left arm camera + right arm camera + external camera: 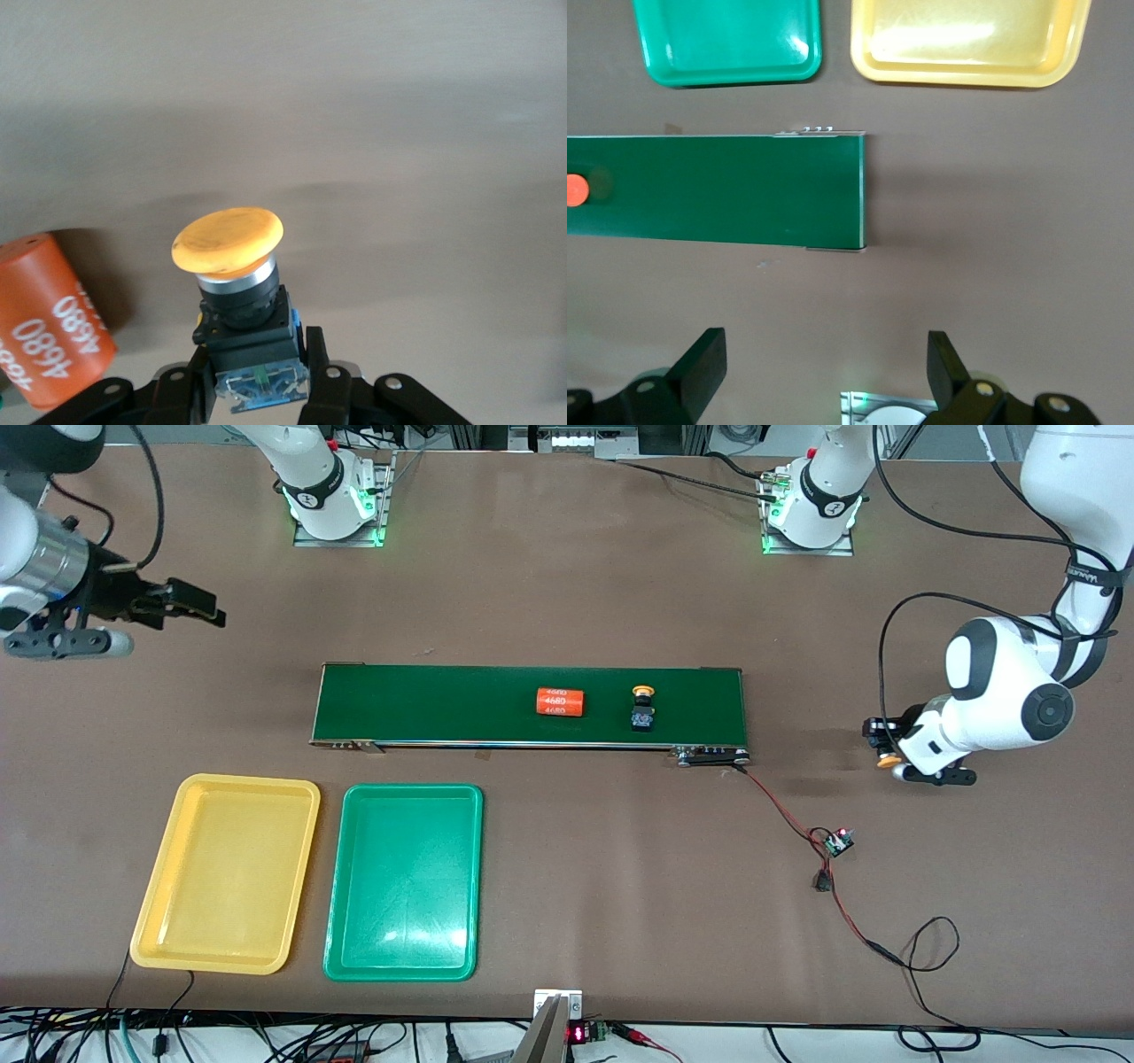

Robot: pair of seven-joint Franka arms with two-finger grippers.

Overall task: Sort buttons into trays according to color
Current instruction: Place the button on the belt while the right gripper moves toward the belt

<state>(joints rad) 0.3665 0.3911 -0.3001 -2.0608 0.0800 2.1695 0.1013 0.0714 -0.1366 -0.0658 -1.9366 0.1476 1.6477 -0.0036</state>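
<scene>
A yellow-orange button [642, 707] lies on the dark green conveyor belt [425, 704], toward the left arm's end. My left gripper [882, 746] is off the belt's end, low over the bare table, shut on another yellow-orange button [239, 292] by its black-blue body; the gripper also shows in the left wrist view [257, 382]. My right gripper [182, 602] is open and empty, up in the air at the right arm's end of the table, and shows in the right wrist view [824, 372]. The yellow tray [226, 872] and green tray [403, 881] lie side by side, nearer the camera than the belt. No green button is in view.
An orange 4680 cylinder [561, 701] lies on the belt beside the button. An orange 4680 cylinder [49, 323] also shows close to the held button in the left wrist view. Red-black wires and a small circuit board [837, 841] trail from the belt's end.
</scene>
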